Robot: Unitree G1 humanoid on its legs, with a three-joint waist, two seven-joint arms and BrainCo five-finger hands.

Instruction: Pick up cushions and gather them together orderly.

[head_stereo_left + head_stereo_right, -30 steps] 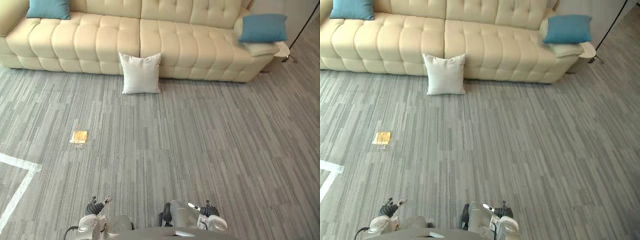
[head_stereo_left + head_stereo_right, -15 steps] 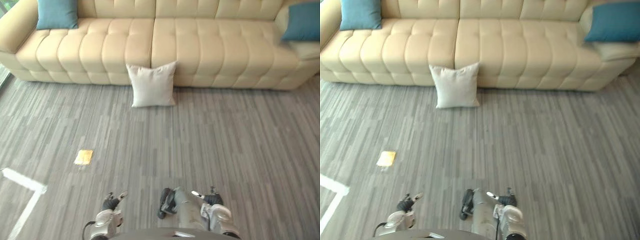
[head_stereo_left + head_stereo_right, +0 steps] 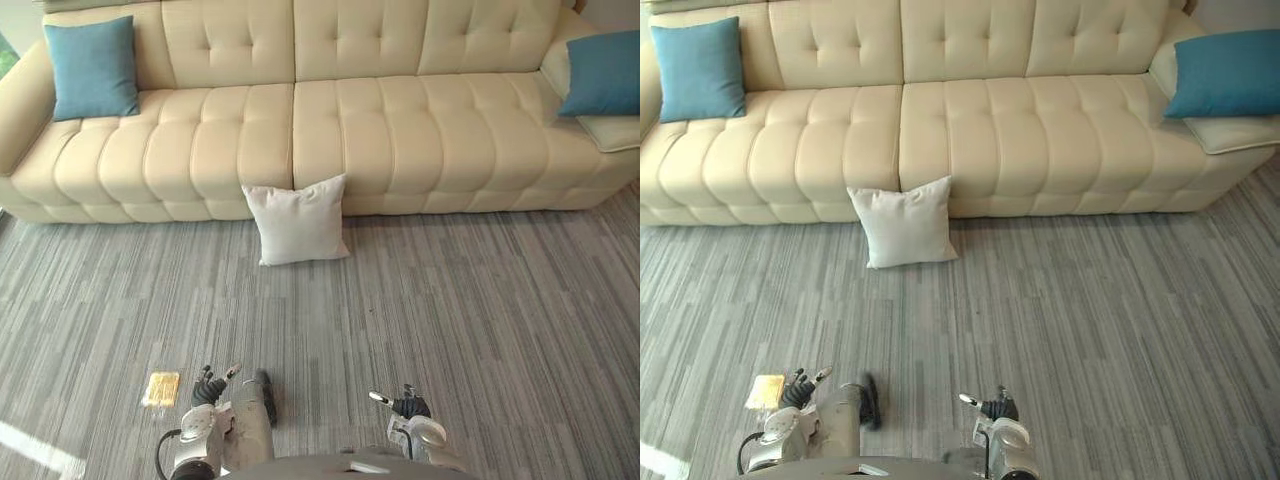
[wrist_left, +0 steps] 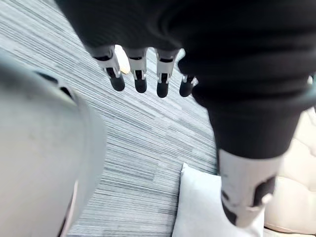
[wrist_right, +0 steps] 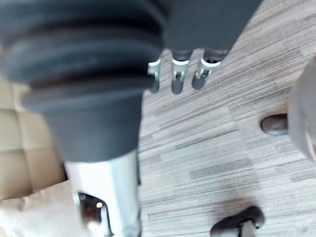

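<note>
1. Both hands hang low and empty, fingers loose: left hand (image 3: 207, 388), right hand (image 3: 408, 407).
2. The white cushion (image 3: 297, 222) stands upright on the floor (image 3: 460, 300) well ahead, propped against the sofa (image 3: 400, 130), marginally nearer the left hand.
3. One blue cushion (image 3: 93, 68) sits at the sofa's left end, another blue cushion (image 3: 605, 73) at its right.

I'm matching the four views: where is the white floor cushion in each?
Left eye view: white cushion just left of centre, leaning on the sofa front.
Right eye view: left of centre.
Left wrist view: behind the thumb of the left hand.
Right wrist view: probably the pale patch beside the sofa.
Shared landmark: the sofa.
</note>
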